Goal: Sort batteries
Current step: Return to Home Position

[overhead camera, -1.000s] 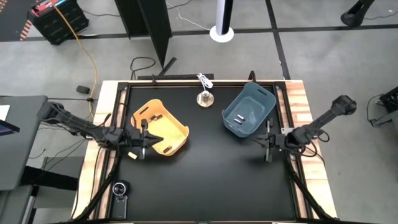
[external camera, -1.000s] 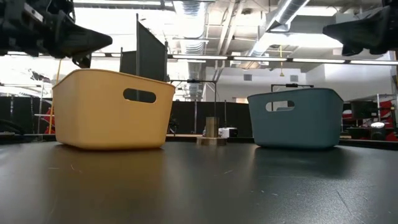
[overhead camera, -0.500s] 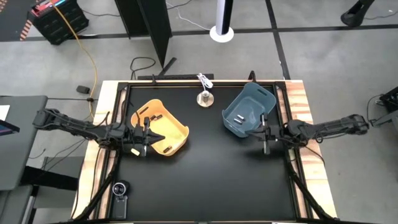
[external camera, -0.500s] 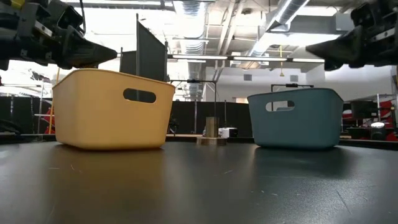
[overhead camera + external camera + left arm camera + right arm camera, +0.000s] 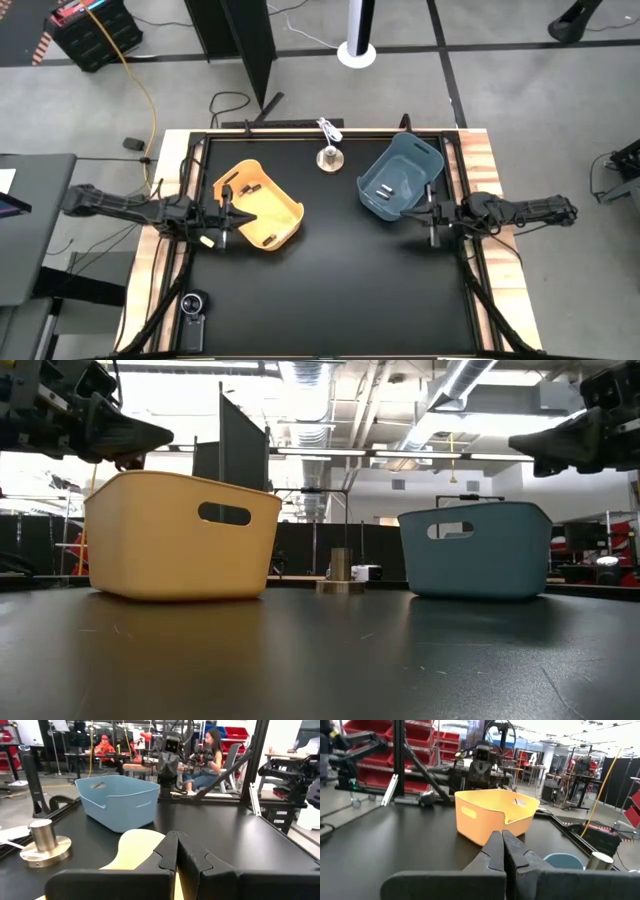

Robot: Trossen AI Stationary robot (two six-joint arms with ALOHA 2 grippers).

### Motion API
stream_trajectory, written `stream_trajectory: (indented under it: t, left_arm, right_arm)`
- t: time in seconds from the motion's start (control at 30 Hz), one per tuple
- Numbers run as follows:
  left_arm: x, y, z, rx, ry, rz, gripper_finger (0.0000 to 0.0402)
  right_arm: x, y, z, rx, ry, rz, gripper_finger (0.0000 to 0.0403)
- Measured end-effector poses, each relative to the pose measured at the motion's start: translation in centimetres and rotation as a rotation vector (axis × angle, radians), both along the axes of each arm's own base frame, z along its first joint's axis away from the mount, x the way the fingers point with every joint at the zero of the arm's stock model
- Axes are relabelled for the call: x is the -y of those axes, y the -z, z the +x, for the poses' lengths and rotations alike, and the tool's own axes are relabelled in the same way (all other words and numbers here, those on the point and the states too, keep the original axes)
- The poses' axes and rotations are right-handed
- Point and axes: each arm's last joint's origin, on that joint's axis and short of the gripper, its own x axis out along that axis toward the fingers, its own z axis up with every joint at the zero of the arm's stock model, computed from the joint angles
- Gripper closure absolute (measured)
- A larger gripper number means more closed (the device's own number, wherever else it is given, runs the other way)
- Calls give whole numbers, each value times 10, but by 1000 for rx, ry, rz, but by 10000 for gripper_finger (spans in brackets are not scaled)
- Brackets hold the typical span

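Over the last second both arms have shifted only a little. The left gripper [image 5: 232, 215] is at the yellow bin's [image 5: 290, 215] left edge and the right gripper [image 5: 428, 214] is just near-right of the blue bin [image 5: 430, 160]. Both sets of fingers [image 5: 167, 851] are pressed together, holding nothing. Silvery batteries [image 5: 382, 190] lie in the blue bin and none shows on the worktop [image 5: 330, 290], so sorting looks finished. The low view's bin walls hide the contents, and the batteries are too small to count.

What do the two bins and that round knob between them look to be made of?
The yellow bin is likely moulded plastic: matte, one piece, with rounded corners and a cut-out handle. The blue bin has the same look, so probably plastic too. The knob seems to be brushed metal, with a silvery sheen on its cylinder and disc base.
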Motion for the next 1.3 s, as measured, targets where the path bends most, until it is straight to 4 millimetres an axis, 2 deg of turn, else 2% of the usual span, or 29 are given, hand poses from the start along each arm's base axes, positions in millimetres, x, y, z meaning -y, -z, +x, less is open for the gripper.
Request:
stream_trajectory:
  t: [0.67,1.07,1.3]
  left_arm:
    - [-4,4,-26,-12,-33,14,401]
    - [-4,5,-26,-26,-36,22,401]
    - [-5,6,-26,-42,-42,49,402]
  right_arm:
    - [3,1,0,-16,32,-9,402]
    - [3,2,0,-15,27,98,383]
    - [3,2,0,-15,26,99,375]
